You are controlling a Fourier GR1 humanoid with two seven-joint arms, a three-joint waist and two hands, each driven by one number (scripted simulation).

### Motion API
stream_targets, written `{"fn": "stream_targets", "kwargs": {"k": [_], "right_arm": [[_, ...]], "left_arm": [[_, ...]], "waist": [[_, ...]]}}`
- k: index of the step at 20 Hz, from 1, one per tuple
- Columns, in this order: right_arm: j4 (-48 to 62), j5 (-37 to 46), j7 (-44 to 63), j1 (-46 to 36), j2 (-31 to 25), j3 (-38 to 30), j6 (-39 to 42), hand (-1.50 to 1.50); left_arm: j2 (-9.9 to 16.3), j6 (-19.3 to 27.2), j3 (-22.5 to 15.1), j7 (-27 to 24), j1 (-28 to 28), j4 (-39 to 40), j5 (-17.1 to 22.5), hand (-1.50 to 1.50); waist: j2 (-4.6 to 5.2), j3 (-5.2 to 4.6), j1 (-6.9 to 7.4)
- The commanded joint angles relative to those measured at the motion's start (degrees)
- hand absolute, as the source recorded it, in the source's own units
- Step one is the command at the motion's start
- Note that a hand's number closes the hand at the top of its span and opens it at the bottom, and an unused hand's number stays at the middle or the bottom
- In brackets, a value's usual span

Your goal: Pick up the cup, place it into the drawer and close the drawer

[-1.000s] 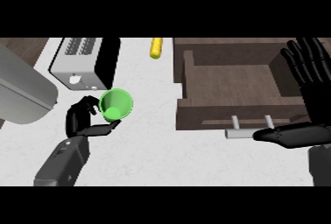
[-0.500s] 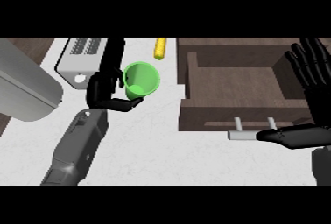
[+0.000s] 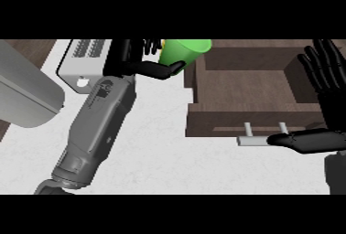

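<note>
A: Table [image 3: 162,151] comes first, the pale top spreading across the middle of the head view, with a big grey rounded appliance [image 3: 24,91] over its left edge

B: And the drawer [image 3: 250,91]?

A: Dark brown, pulled open at the right, its inside bare wood. Its front panel faces the lower edge and carries a light grey handle [image 3: 255,140] on two short posts

B: What lies behind the left arm?

A: A white toaster [image 3: 84,57] with slots on top, near the table's far left side. The grey forearm crosses partly in front of it

B: Where is the left hand [image 3: 128,61]?

A: Up near the far edge, just left of the drawer's back corner. Its thumb and fingers are curled round the cup [image 3: 184,50] and grasp it

B: And the cup itself?

A: Bright green, tilted, held off the table right beside the drawer's left wall, about level with the back of the drawer. It is not inside yet

B: The right hand [image 3: 323,77]?

A: It shows at the right edge over the drawer's right side, fingers straight and pointing up, released and holding nothing. Its thumb [image 3: 300,139] sticks out to the left, its tip at the right end of the handle; I cannot tell whether they touch

B: Anything smaller?

A: A small yellow thing [image 3: 163,44] peeks out behind the fingers of the left hand, mostly hidden
</note>
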Motion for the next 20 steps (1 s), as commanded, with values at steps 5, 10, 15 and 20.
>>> {"fn": "stream_targets", "kwargs": {"k": [5, 10, 15, 20], "right_arm": [[-0.31, -0.74, 0.62, -0.44, -1.06, -0.77, 0.86, -1.5], [4.01, 0.15, -4.18, -1.28, -0.17, -0.28, 1.58, -1.5], [1.96, -1.21, -2.62, -1.0, 0.32, 0.36, 1.96, -1.5], [3.55, -1.6, -2.09, -5.42, -0.75, 0.66, 2.78, -1.5]], "left_arm": [[-0.4, 10.7, -4.06, 13.25, -15.89, 5.31, 2.03, 1.5], [-0.4, 16.39, -11.42, 16.2, -20.05, 14.39, 6.59, 1.5], [-0.4, 18.23, -14.14, 18.0, -24.15, 23.17, 8.13, 1.5], [-0.4, 13.37, -20.29, 18.83, -22.13, 27.0, 9.96, 1.5]], "waist": [[0.59, -0.01, -1.55], [1.03, 0.04, -2.92], [1.52, 0.07, -5.09], [2.47, 0.11, -8.04]]}}
